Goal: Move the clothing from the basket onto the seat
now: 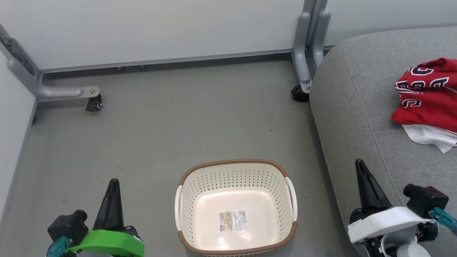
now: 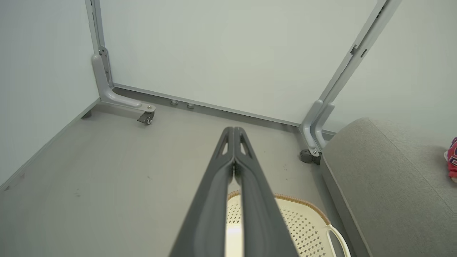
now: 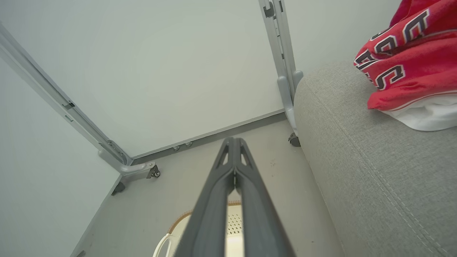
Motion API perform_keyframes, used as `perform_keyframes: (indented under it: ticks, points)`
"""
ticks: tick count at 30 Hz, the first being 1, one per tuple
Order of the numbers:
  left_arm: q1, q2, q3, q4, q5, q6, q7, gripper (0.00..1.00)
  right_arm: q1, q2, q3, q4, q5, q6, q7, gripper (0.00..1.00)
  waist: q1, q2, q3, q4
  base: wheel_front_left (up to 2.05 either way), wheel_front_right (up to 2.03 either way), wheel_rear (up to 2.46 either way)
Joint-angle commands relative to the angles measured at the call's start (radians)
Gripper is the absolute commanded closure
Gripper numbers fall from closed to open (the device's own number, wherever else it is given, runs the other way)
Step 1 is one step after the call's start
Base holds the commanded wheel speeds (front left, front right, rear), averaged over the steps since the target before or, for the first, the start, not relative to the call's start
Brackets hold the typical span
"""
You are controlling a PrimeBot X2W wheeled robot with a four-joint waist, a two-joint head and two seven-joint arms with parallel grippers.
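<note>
We're holding L gripper [image 1: 114,187] n R gripper [image 1: 360,169] pinched closed, nothing in 'em, bc basket [image 1: 234,163] btw them is sitting empty; clothing [image 1: 426,100] is lying on seat [image 1: 357,92] beyond R's tip.

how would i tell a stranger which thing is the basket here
Start at the big grey seat on the right; on the floor just left of it stands the basket. It is the cream perforated tub with a brown rim and white side handles, empty but for a label on its bottom.
</note>
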Motion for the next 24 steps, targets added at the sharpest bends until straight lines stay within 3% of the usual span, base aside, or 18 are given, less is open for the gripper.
perform_keyframes:
  ticks: [1, 24]
  points:
    - [-0.026, 0.003, 0.009, -0.013, -0.044, -0.006, 0.008, 1.0, -0.025, -0.011, -0.001, -0.007, 0.048, 0.0, 0.006, 1.0, 0.0, 0.0, -0.001, 0.0, 0.0, 0.0, 0.0]
    - [-0.058, 0.003, 0.046, 0.006, -0.405, -0.015, 0.1, 1.0, -0.062, -0.027, -0.015, 0.05, 0.418, 0.0, 0.058, 1.0, 0.0, 0.0, -0.017, 0.001, 0.0, 0.0, 0.0]
